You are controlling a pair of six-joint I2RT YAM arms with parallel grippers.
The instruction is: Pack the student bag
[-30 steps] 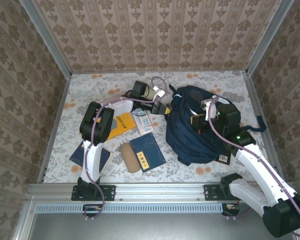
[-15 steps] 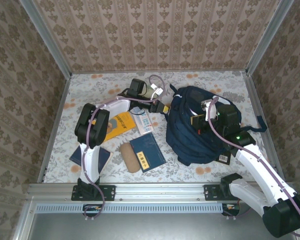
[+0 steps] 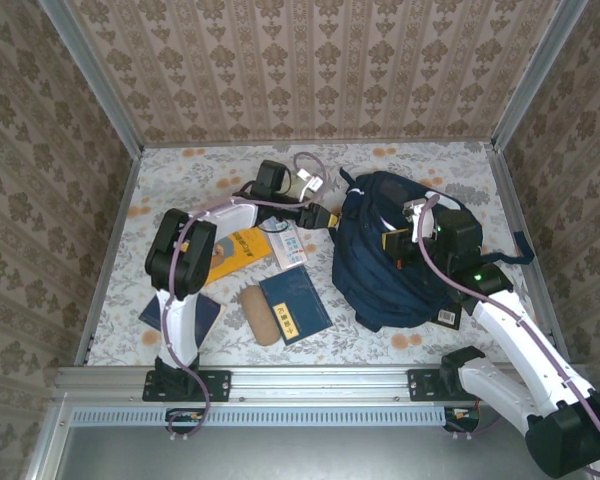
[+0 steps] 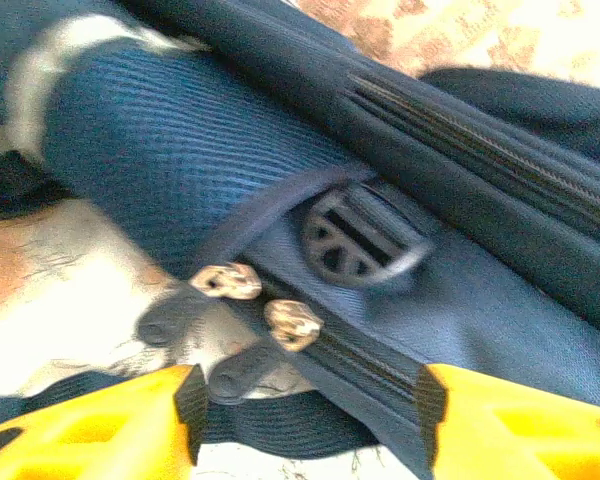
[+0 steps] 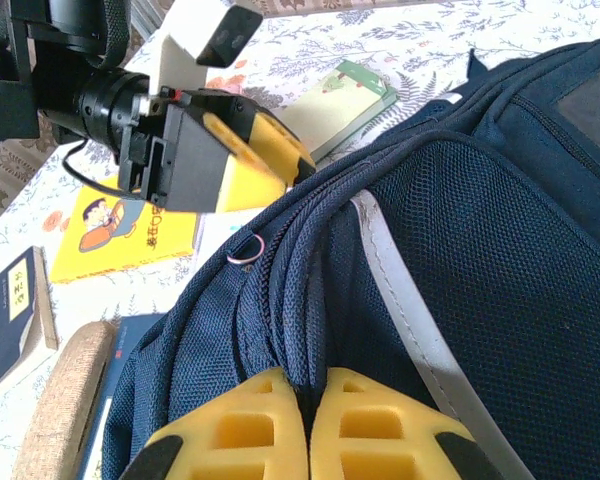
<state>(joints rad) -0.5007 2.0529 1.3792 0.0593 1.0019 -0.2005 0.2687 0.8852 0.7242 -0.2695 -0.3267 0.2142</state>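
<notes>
The student bag [image 3: 380, 275] lies on the right of the table, navy blue with a pale stripe [image 5: 400, 290]. My left gripper [image 3: 327, 216] is at the bag's left edge and stands open. Its yellow fingers [image 4: 90, 425] straddle the zipper line, where two tan zipper pulls [image 4: 293, 322] lie just ahead of the gap with nothing pinched. A round dark buckle [image 4: 362, 240] sits beyond them. My right gripper [image 5: 310, 390] is shut on a raised fold of the bag's fabric by the zipper, near the bag's top [image 3: 408, 243].
Left of the bag lie a yellow book [image 3: 235, 250], a small pale notebook [image 3: 289, 245], a navy notebook [image 3: 295, 305], a tan pencil case [image 3: 261, 315] and a navy book [image 3: 170, 310]. Patterned walls close in the table on three sides.
The left arm's elbow has swung a little to the left while its gripper stayed at the bag's edge, where it now stands open. The right arm and the bag have not moved.
</notes>
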